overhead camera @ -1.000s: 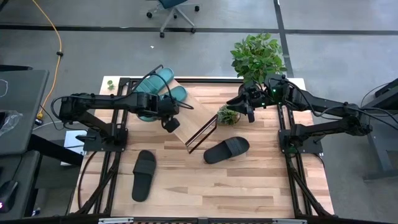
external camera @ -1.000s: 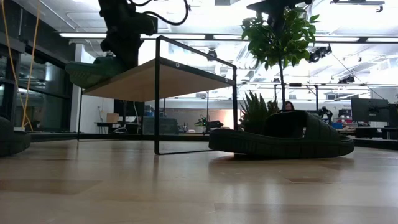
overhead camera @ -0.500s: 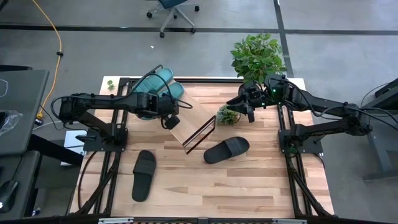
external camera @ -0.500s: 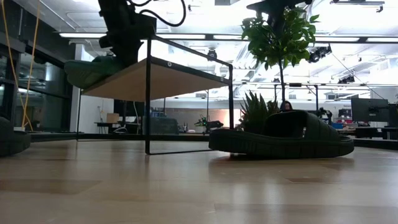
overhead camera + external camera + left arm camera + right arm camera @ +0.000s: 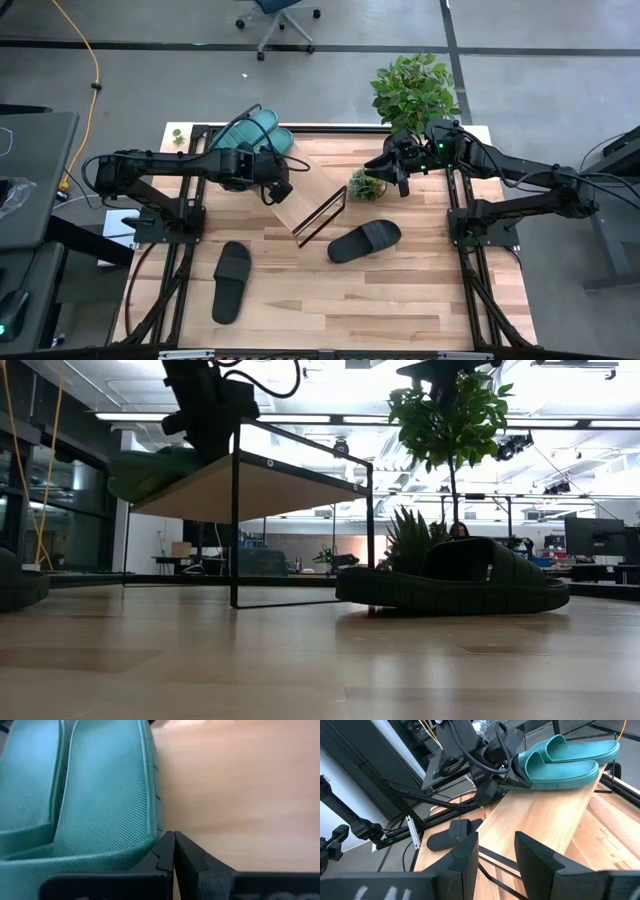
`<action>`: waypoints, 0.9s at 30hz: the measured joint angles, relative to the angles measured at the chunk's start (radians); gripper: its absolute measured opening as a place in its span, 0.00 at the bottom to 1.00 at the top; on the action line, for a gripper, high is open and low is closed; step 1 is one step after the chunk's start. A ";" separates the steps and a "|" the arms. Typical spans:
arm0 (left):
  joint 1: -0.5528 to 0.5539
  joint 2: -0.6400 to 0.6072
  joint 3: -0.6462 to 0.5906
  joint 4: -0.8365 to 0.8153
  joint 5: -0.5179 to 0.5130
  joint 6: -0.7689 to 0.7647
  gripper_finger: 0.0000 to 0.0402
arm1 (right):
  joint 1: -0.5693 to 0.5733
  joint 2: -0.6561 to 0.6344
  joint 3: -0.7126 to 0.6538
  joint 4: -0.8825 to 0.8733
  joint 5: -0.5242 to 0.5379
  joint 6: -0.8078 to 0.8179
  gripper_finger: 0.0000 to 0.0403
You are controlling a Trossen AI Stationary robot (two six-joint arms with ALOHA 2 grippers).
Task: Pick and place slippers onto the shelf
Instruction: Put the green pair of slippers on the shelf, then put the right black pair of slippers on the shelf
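From above, your left gripper sits pinched shut and empty against the 2 teal slippers on the shelf, nudging them over. Low view shows 2 black slippers on the table, so you'll grab those next. The right wrist view has the right gripper parted, holding nothing.

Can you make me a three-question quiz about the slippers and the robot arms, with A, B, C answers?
1. Where are the two teal slippers?
A. on the shelf
B. on the floor
C. in the plant pot

2. How many black slippers lie on the tabletop?
A. none
B. two
C. four

3. How are the left gripper's jaws?
A. wide open
B. shut
C. holding a black slipper

Answers:
1 A: both teal slippers rest side by side on the shelf.
2 B: one black slipper lies near the left arm, another below the shelf.
3 B: the left wrist view shows the jaws pressed together.
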 joint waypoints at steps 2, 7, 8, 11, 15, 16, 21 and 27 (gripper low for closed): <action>0.000 0.000 0.000 0.010 -0.007 -0.001 0.00 | 0.000 0.000 0.000 0.000 0.000 0.000 0.29; 0.000 0.000 0.000 0.034 -0.006 0.001 0.00 | 0.000 0.000 0.000 -0.001 0.000 0.000 0.29; 0.000 0.000 0.000 0.038 -0.001 0.008 0.00 | 0.000 0.000 0.000 -0.003 0.000 0.000 0.29; 0.001 0.000 0.000 0.048 0.026 0.026 0.00 | 0.000 0.000 0.000 -0.004 -0.001 0.000 0.29; 0.001 0.000 0.000 0.046 0.039 0.026 0.00 | 0.000 0.000 0.000 -0.004 -0.003 0.000 0.29; 0.001 0.000 0.000 0.047 0.042 0.027 0.00 | 0.000 0.000 0.000 -0.005 -0.005 -0.001 0.29; 0.001 0.000 0.000 0.065 0.060 0.046 0.00 | 0.000 0.000 0.000 -0.026 -0.007 -0.017 0.29; 0.001 -0.001 0.044 0.139 0.069 0.144 0.00 | 0.000 0.000 0.000 -0.052 -0.009 -0.023 0.29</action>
